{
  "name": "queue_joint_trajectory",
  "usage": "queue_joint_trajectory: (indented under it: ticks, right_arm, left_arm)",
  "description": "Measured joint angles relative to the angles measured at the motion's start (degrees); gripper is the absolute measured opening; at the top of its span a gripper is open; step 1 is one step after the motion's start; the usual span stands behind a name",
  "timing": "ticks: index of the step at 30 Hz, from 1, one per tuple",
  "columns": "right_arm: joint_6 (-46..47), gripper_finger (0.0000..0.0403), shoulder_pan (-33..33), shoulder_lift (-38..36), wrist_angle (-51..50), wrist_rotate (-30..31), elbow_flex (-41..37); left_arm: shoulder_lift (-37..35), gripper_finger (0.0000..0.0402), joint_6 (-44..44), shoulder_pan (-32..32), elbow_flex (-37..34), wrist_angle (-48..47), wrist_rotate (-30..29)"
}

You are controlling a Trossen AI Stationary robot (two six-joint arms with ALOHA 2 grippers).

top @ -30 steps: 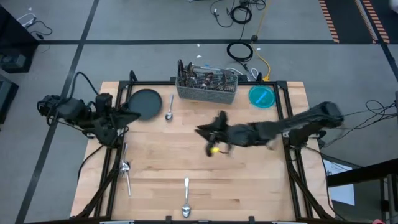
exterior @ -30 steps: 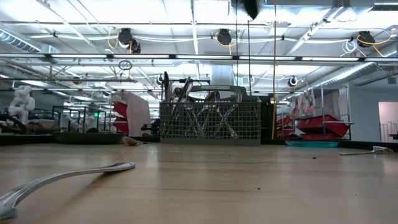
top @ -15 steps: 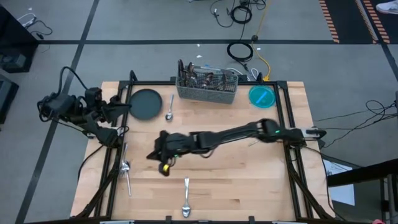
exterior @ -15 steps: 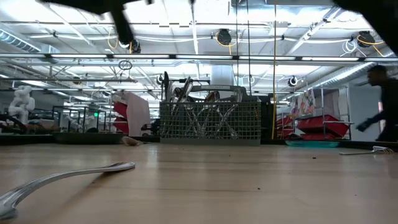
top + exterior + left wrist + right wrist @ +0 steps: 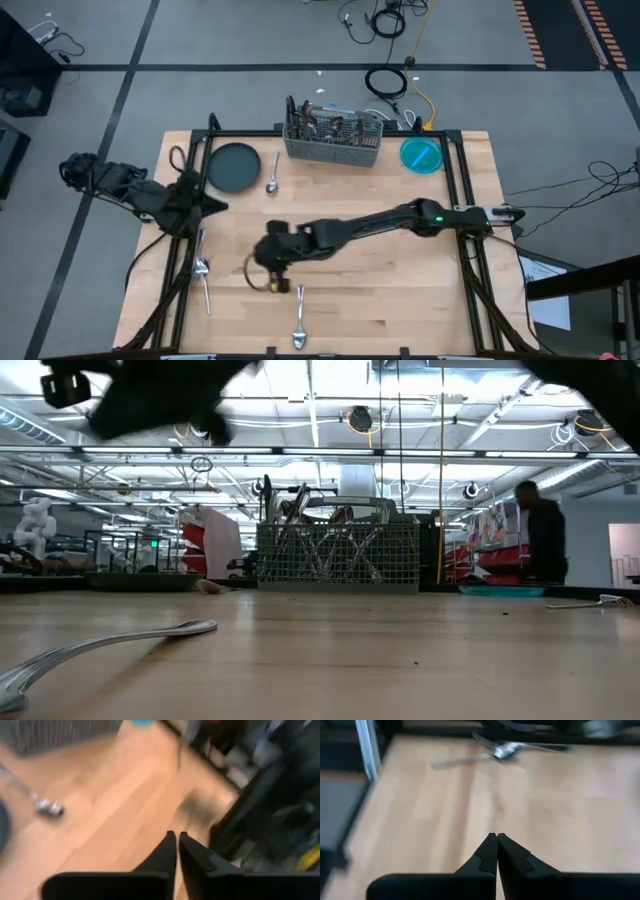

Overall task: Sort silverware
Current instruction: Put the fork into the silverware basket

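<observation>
Silverware lies loose on the wooden table: a spoon (image 5: 272, 185) beside the dark plate (image 5: 235, 167), a fork and spoon (image 5: 201, 270) near the left edge, and a spoon (image 5: 299, 325) at the near edge. More pieces stand in the wire caddy (image 5: 333, 138) at the far edge. My right gripper (image 5: 254, 270) hovers shut over bare wood between the left pair and the near spoon. Its wrist view shows it (image 5: 496, 838) pointing toward the fork and spoon (image 5: 504, 750). My left gripper (image 5: 218, 205) is shut above the table's left edge, with nothing between its fingers (image 5: 176, 838).
A blue dish (image 5: 421, 155) sits at the far right beside the caddy. Black frame rails (image 5: 196, 180) run along the table's left and right sides. In the low view a person (image 5: 541, 540) stands in the room beyond the table, to the right of the caddy (image 5: 338, 555).
My right gripper has swept from the table's middle toward the left and near edges and come down lower. My left gripper has tipped downward and dropped well down at the left edge. A person has walked into the room behind the table.
</observation>
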Motion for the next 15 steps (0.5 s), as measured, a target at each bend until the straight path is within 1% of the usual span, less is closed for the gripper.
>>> queue_joint_trajectory:
  ticks: [1, 2, 4, 6, 9, 11, 12, 15]
  right_arm:
    - [-2.34, 0.0, 0.84, -2.43, -4.41, 3.7, 0.0]
    - [-4.69, 0.0, 1.48, -5.46, -8.69, 6.77, 0.0]
    - [-7.99, 0.0, 1.83, -13.02, -17.1, 11.57, 0.0]
    - [-8.34, 0.0, 1.2, -20.5, -24.11, 15.82, 0.3]
    - [-3.63, 0.0, 0.99, -29.45, -32.89, 22.91, 0.27]
    - [0.71, 0.0, 2.02, -34.28, -36.23, 27.25, -0.04]
    - [2.82, 0.0, 2.92, -36.84, -37.58, 29.68, -0.15]
    - [7.65, 0.0, 6.53, -44.25, -40.02, 40.42, 0.24]
  left_arm:
    - [0.98, 0.0014, 0.05, 0.0, 0.66, -2.45, 1.78]
    - [1.94, 0.0009, 0.08, -0.02, 1.32, -4.86, 3.81]
    - [3.9, 0.0008, -0.32, -0.02, 1.97, -11.18, 7.87]
    - [5.77, 0.0006, -0.37, -0.01, 2.11, -15.77, 12.44]
    - [9.36, 0.0004, -0.21, -0.13, 1.8, -22.96, 21.05]
    - [11.82, 0.0004, 1.88, -1.22, 0.98, -24.57, 24.86]
    - [13.05, 0.0003, 3.45, -2.01, 0.48, -24.63, 25.93]
    - [17.1, 0.0003, 7.7, -5.09, -0.52, -23.93, 26.21]
